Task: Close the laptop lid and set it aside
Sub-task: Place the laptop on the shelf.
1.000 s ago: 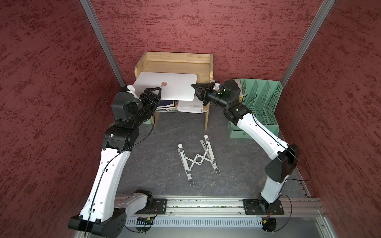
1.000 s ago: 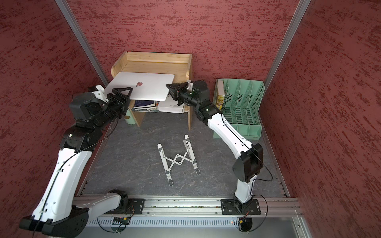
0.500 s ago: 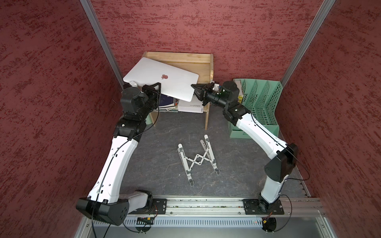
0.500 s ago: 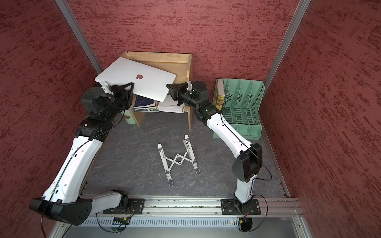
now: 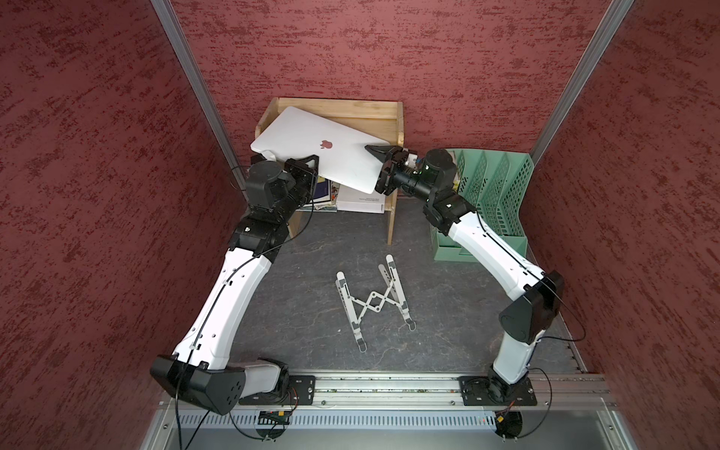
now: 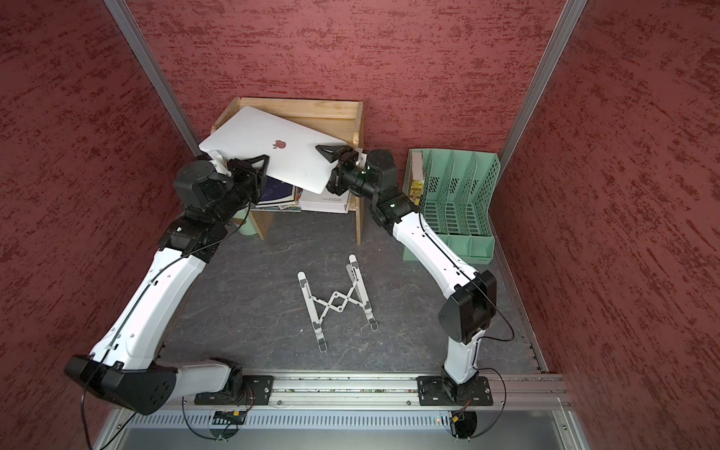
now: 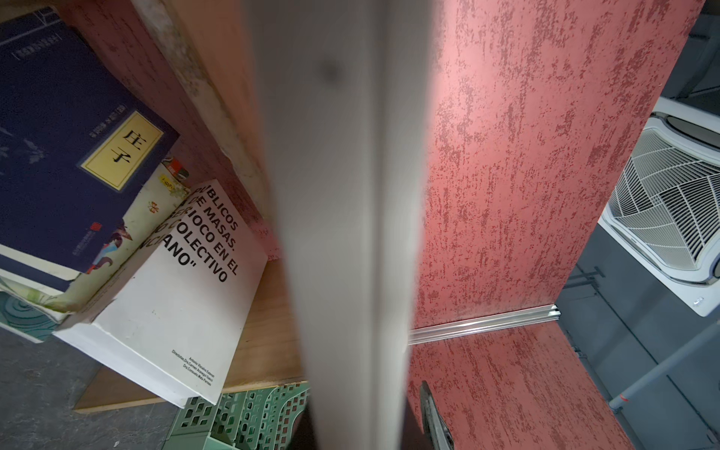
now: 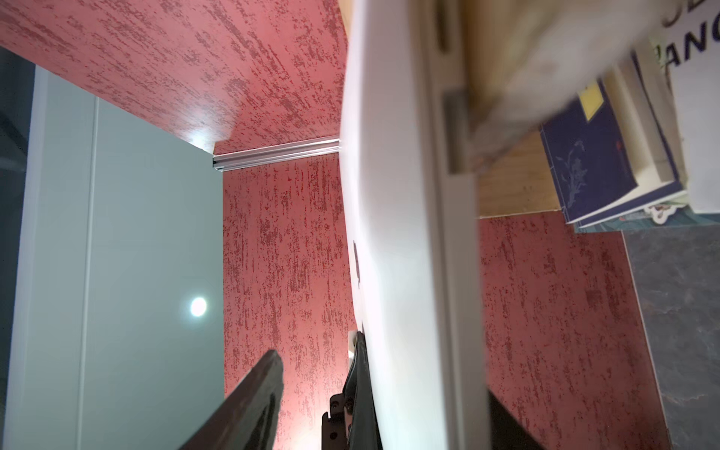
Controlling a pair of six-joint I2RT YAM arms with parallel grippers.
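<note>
The laptop (image 5: 311, 132) (image 6: 261, 132) has its lid shut, apple logo up. It hangs askew over the wooden shelf (image 5: 374, 113), left end farther back, right front corner nearer the front. My left gripper (image 5: 307, 163) (image 6: 257, 163) is shut on the laptop's front left edge. In the left wrist view that edge (image 7: 350, 233) fills the space between the jaws, and one finger (image 7: 432, 420) shows beside it. My right gripper (image 5: 376, 163) (image 6: 323, 159) straddles the laptop's right edge with its jaws open. In the right wrist view one finger (image 8: 265, 389) stands clear of the lid (image 8: 389, 233).
Books (image 5: 358, 198) lie on the shelf's lower board, under the laptop. A white scissor-fold stand (image 5: 372, 307) lies on the dark floor mid-table. A green file rack (image 5: 495, 195) stands at the right, behind my right arm. Red walls close in on three sides.
The laptop lay flat on the shelf top; my left gripper shut on its front left edge and pushed that end back, turning it. My right gripper was shut on the right edge and has opened.
</note>
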